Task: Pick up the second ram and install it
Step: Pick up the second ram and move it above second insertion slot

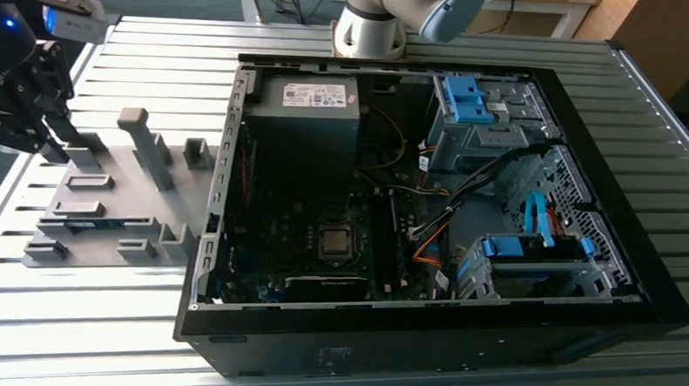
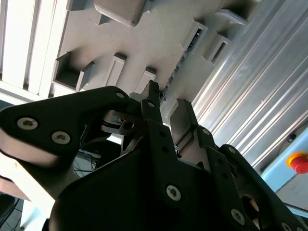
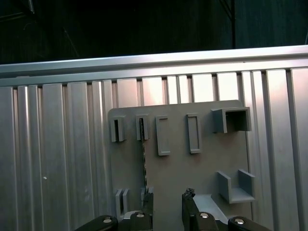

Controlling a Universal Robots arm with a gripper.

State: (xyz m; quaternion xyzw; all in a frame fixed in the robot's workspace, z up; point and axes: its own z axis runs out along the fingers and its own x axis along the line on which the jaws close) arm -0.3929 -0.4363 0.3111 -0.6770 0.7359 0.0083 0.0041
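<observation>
At the exterior view's left, the gripper [image 1: 65, 148] is hovering over the grey fixture plate [image 1: 146, 210]. Its two fingers [image 3: 187, 204] are standing moderately apart, clasping nothing. One second ram [image 3: 143, 163] is standing on edge in the plate's slots, its long axis pointing toward the fingers. One open computer case [image 1: 431, 345] is sitting rightward.

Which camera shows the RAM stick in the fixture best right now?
The first wrist view: the second ram runs edge-on between its end holders, with most of its length visible. The exterior view shows a blue-green sliver on the grey fixture. The second wrist view shows its edge beyond the gripper.
</observation>
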